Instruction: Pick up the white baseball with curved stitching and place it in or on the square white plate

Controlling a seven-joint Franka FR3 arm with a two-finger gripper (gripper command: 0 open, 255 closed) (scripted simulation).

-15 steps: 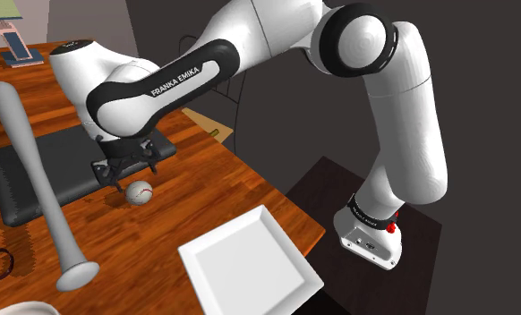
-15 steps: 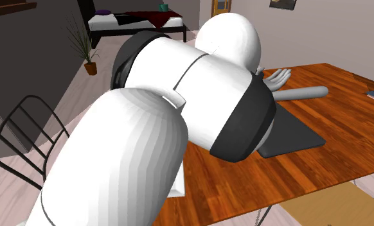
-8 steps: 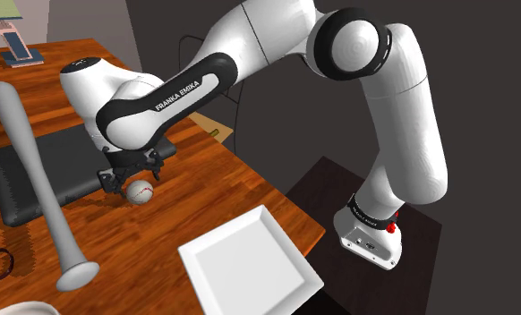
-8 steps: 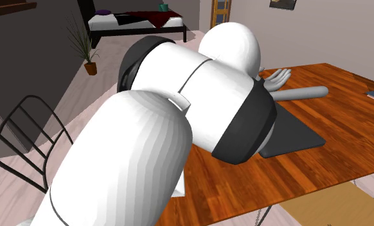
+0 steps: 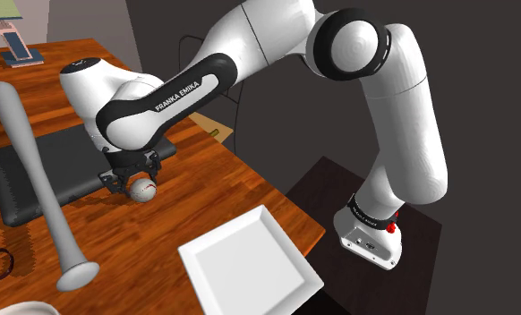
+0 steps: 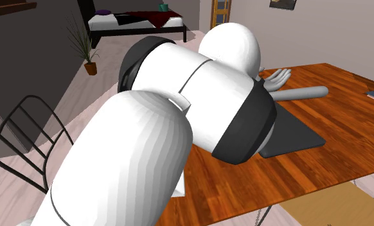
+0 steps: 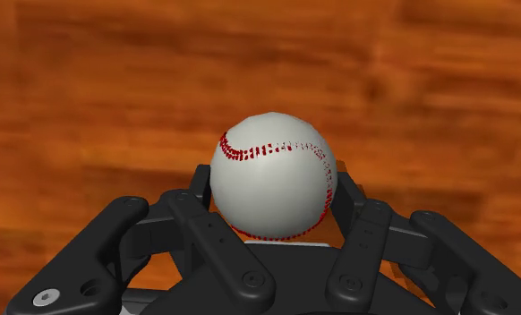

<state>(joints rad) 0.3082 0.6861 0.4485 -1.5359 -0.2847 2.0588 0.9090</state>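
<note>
I read the arm [image 5: 375, 116] as rising from its base on the stand [image 5: 321, 188], folding at a high elbow, then running its forearm down over the wooden table [image 5: 196, 197]. The wrist is turned down so the gripper [image 7: 274, 188] points at the wood just off the dark mat [image 5: 71, 159], on the mat's plate side. The fingers [image 7: 199, 183] press both flanks of the white, red-stitched baseball [image 5: 143, 190], clasping it. I cannot tell whether the ball is clear of the table.

A grey bat [image 5: 21, 134] lies across the mat. The square white plate [image 5: 250, 268] lies well apart from the mat, at the table's corner by the stand. Bare wood separates mat and plate. The table edge runs near the mat's far end.
</note>
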